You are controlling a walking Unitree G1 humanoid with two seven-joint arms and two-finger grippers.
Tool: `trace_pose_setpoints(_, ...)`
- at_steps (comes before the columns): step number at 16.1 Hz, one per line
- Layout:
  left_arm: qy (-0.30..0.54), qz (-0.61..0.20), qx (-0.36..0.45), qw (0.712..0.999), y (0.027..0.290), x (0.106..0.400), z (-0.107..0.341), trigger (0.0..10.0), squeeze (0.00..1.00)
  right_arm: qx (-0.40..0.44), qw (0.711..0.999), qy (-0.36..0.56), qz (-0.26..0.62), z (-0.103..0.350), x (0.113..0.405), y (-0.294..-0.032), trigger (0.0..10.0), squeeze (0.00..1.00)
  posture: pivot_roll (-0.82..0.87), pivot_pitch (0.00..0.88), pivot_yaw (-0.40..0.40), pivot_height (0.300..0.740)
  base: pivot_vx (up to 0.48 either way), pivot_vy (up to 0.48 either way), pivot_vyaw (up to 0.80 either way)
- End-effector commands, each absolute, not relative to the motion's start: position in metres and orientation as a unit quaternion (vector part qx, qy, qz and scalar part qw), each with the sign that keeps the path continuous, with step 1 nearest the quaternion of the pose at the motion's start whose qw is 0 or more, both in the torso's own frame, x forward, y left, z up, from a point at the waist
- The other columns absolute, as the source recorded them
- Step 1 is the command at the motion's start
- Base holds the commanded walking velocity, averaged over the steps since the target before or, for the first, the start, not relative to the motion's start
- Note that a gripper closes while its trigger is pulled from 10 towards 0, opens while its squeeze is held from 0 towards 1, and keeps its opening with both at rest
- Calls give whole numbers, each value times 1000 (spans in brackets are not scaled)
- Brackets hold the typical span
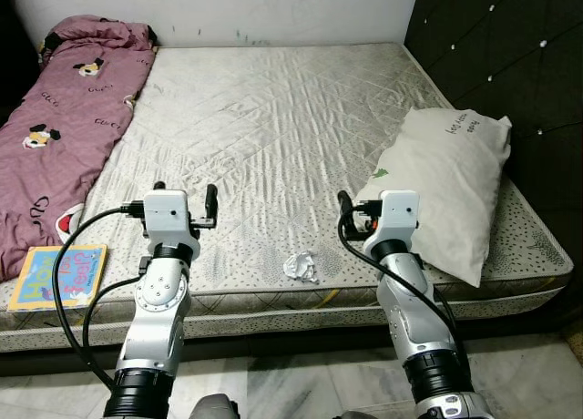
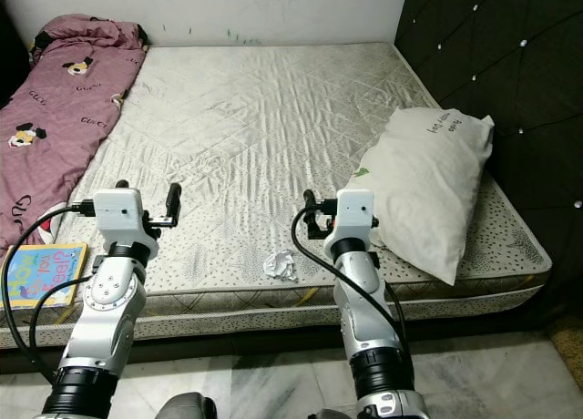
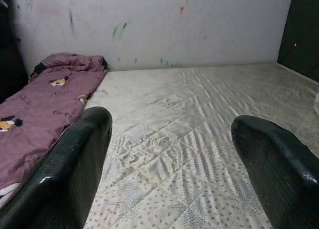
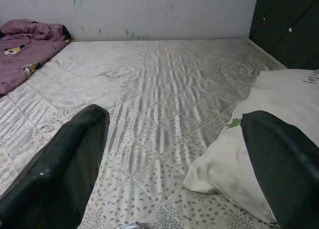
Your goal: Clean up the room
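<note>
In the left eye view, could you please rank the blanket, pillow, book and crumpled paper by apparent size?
1. Maroon blanket, partly cut off by the frame
2. White pillow
3. Children's book
4. Crumpled paper

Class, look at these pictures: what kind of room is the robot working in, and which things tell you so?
Most likely a bedroom: a bare quilted mattress with a white pillow, a maroon printed blanket, and a dark padded headboard.

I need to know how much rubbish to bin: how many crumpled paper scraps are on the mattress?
1: a crumpled paper scrap near the mattress's front edge, between both arms. More may be hidden.
</note>
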State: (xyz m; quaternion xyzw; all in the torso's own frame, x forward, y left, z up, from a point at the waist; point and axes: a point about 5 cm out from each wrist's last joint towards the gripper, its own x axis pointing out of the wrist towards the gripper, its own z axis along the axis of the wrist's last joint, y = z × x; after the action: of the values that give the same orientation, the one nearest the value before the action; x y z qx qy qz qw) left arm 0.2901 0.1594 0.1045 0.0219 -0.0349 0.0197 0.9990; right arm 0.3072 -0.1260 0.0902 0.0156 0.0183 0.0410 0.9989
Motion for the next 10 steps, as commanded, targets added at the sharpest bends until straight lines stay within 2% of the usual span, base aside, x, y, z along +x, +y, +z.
trace_pose_setpoints(1,-21,13,2,1000,156,296,104,10000,0,2,998,16,53,95,312,-123,10000,0,28,0,-21,740,0,0,0)
trace_pose_setpoints(10,-15,11,-13,1000,154,299,103,10000,0,-1,998,16,60,94,314,-123,10000,0,29,0,-23,740,0,0,0)
